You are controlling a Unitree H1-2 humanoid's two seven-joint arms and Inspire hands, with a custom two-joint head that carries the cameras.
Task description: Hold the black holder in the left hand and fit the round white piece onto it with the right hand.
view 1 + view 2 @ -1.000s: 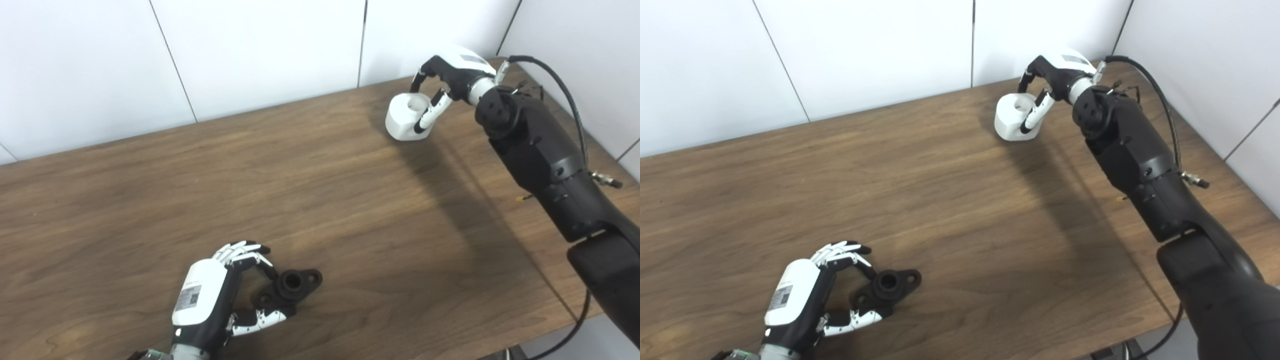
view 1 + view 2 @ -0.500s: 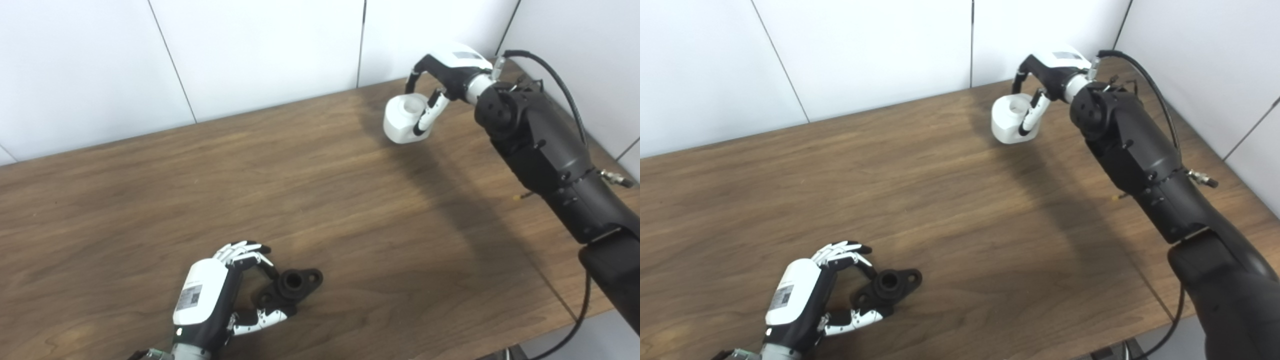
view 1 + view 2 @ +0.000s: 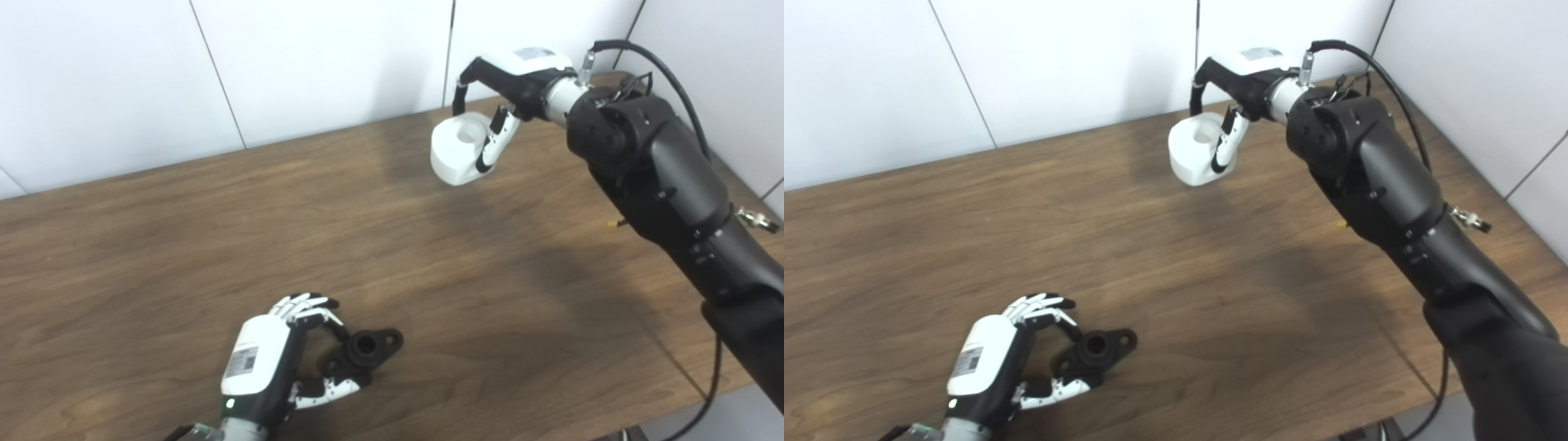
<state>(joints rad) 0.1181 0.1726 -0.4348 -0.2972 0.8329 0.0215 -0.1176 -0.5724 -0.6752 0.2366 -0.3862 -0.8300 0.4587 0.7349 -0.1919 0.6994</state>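
The black holder (image 3: pixel 366 347) lies on the wooden table (image 3: pixel 184 245) near its front edge, a round socket facing up between two flat ears. My left hand (image 3: pixel 269 361) is at its left end, fingers and thumb closed around the near ear. Far off at the back right, my right hand (image 3: pixel 511 76) is shut on the round white piece (image 3: pixel 456 153), fingers over its far side and thumb on its right. The piece hangs above the table, its round recess facing up and its shadow on the wood below.
White wall panels (image 3: pixel 318 61) close the table's far side and right side. My black right forearm (image 3: pixel 661 184) stretches over the table's right part, with a cable (image 3: pixel 680 92) looping above it. The table's front edge shows at the bottom right.
My right hand has carried the white piece up off the table and to the left. The left hand and the black holder have stayed put. The camera has shifted slightly.
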